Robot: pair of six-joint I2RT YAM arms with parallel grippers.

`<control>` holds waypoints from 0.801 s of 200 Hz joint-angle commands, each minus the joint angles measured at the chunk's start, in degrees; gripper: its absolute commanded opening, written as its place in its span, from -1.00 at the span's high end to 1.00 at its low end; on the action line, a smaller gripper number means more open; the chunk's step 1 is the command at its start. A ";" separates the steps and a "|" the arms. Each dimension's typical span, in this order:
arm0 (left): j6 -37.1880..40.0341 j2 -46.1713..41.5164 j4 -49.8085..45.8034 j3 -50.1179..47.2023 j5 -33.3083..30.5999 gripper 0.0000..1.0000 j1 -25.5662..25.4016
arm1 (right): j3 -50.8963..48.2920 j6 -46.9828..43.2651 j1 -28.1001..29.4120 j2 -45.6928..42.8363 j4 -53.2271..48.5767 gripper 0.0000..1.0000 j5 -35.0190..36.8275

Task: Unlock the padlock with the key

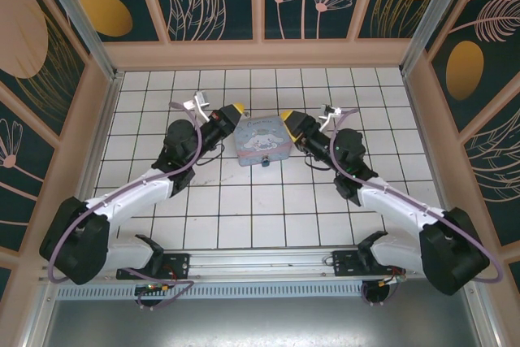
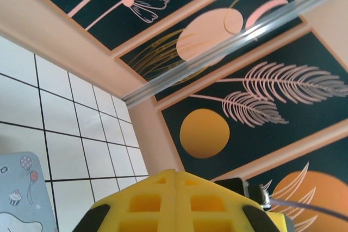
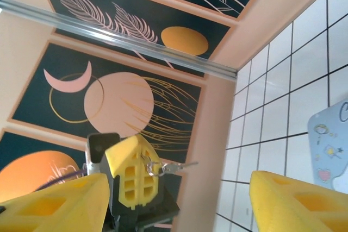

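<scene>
Left end effector (image 3: 132, 181) pinches key (image 3: 174, 166); right end effector (image 1: 286, 117) spread beside box (image 1: 260, 137).

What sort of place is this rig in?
Probably an enclosed tabletop robot cell, not a real room: white grid-tiled table, dark teal floral wall panels, silver aluminium frame posts at the corners.

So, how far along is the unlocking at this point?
Done: the left end effector is shut on the key. In hand: the right end effector is open, facing it near the box. Left: the small dark item at the box's near edge, probably the padlock, is untouched, so inserting and turning the key remain.
</scene>
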 commanded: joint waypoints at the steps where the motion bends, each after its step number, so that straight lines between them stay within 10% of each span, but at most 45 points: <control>1: 6.49 2.10 3.24 1.77 5.55 1.00 0.24 | 2.44 -6.23 -2.05 -0.03 -4.01 -0.35 -6.32; 160: -9.31 12.18 20.40 2.06 6.19 1.00 0.23 | 2.61 7.99 -0.41 17.59 30.84 0.07 -2.81</control>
